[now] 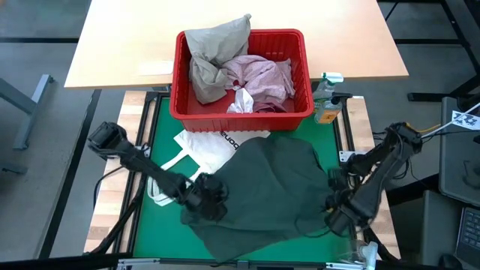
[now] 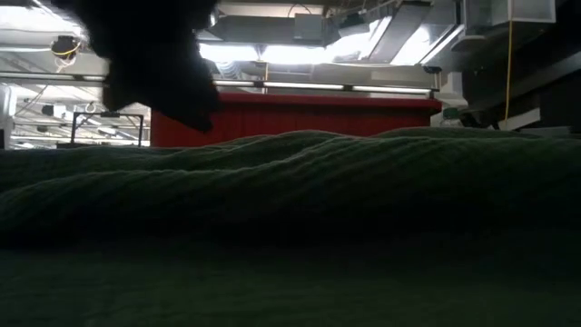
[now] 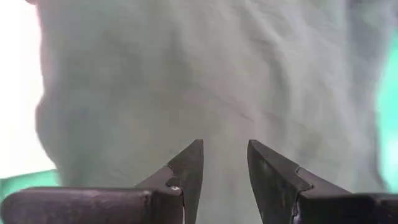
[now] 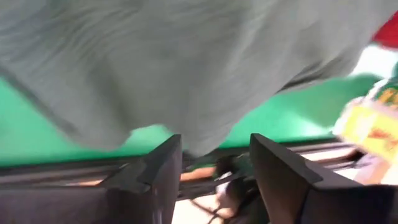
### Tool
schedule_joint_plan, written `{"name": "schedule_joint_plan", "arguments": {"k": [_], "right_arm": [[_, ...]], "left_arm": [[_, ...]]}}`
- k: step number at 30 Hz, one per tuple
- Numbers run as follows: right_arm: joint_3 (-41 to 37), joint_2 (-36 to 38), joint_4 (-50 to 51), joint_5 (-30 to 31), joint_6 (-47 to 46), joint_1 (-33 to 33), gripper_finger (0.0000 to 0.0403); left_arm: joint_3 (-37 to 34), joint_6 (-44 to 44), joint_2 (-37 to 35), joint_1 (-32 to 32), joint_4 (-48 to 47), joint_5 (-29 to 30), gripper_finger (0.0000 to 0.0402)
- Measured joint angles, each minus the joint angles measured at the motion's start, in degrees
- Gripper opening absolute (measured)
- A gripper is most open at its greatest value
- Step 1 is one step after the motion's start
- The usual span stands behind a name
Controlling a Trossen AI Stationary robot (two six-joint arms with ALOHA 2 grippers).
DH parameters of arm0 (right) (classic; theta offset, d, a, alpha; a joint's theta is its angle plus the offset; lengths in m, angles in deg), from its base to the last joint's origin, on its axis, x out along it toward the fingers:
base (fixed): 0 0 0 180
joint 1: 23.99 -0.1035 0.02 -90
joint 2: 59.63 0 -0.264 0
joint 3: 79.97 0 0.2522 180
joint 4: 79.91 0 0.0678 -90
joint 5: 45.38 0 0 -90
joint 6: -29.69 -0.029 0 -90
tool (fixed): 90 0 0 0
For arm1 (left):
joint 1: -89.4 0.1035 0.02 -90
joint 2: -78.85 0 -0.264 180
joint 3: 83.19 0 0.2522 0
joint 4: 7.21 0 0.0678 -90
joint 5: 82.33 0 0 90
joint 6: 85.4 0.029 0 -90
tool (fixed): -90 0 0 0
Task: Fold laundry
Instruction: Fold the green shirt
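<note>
White tote bag [image 1: 204,147]: black lettering, seemingly unreadable.

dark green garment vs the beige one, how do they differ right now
The dark green garment lies spread out on the green mat; the beige garment sits bunched up in the red basket. The dark green one has both tools at its edges, left tool and right tool; the beige one has neither near it. Both are soft, wrinkled and unfolded.

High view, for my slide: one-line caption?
Both grippers, left and right, work a dark green garment spread before the red basket.
</note>
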Motion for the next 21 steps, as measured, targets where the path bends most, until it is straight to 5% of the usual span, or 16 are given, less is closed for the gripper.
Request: {"name": "schedule_joint_plan", "arguments": {"k": [10,21], "right_arm": [[0.0,4.8,-2.65,5.8,13.63,16.72,0.019],[0.0,4.94,-15.99,-2.54,29.61,28.47,0.019]], "left_arm": [[0.0,9.81,0.0,13.67,-9.67,-1.41,0.0119],[0.0,21.92,0.07,20.86,-9.18,-18.39,0.0119]]}}
